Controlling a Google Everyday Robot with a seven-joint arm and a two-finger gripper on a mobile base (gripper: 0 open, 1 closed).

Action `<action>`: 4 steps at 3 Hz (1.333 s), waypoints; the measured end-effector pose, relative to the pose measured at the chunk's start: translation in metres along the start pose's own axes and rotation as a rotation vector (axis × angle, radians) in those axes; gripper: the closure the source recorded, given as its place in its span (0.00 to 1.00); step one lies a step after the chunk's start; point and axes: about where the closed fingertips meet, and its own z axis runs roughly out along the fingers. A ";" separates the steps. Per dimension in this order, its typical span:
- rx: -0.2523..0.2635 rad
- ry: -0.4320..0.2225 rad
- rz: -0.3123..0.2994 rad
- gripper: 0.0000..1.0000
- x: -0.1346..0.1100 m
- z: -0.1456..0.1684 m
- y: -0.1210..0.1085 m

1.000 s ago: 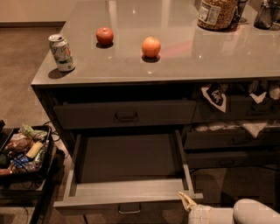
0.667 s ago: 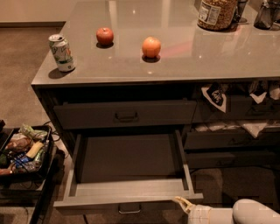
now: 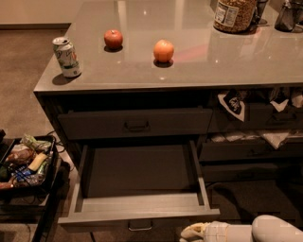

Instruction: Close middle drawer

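The middle drawer [image 3: 137,210] is a wide dark grey-brown box pulled far out of the counter, and its inside looks empty. Its small dark pull handle [image 3: 140,225] shows at the centre of the front, near the bottom edge of the camera view. My gripper [image 3: 189,232], cream-coloured at the tip, is low at the bottom right. It sits just below the drawer front's right end and to the right of the handle. My white arm [image 3: 270,230] runs off to the right behind it.
The drawer above [image 3: 135,124] is closed. On the grey countertop [image 3: 199,61] stand a soda can [image 3: 66,56], a red apple [image 3: 113,38], an orange [image 3: 163,50] and a jar [image 3: 234,14]. A black tray of snacks [image 3: 23,160] stands at left. Right-hand drawers [image 3: 251,146] hold packets.
My gripper has partly closed at the front of the open drawer. The drawer has not visibly moved.
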 end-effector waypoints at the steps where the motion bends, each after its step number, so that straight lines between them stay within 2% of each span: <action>1: -0.002 -0.010 -0.002 0.88 0.000 0.003 0.000; 2: 0.008 -0.045 -0.012 1.00 0.013 0.014 -0.002; 3: 0.036 -0.073 -0.046 1.00 0.037 0.036 -0.007; 4: 0.071 -0.065 -0.083 1.00 0.055 0.057 -0.014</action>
